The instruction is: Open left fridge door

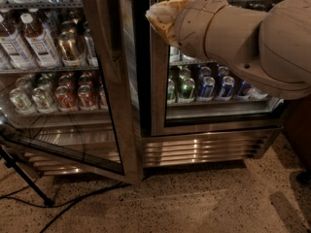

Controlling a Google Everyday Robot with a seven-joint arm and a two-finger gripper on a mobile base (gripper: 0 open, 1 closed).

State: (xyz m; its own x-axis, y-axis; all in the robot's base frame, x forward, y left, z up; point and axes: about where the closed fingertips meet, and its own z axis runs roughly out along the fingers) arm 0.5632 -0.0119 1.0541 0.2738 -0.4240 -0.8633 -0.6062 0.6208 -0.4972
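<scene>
At top centre, near the free edge of the left fridge door (115, 106), the claw (164, 16) is hovering at the tip of the arm (243, 38); it's closed. Door is standing partly swung out from the fridge (204, 149). Prob. the widening step: next move is calling for more outward swing.

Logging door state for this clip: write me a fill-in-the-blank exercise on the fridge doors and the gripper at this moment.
1. The left fridge door stands ____, its bottom corner angled out over the floor.
2. The gripper is near the top of the view, in front of the right fridge door, which is ____.
3. Along the fridge's base runs a louvred steel ____.
Missing words: open; closed; grille.
</scene>
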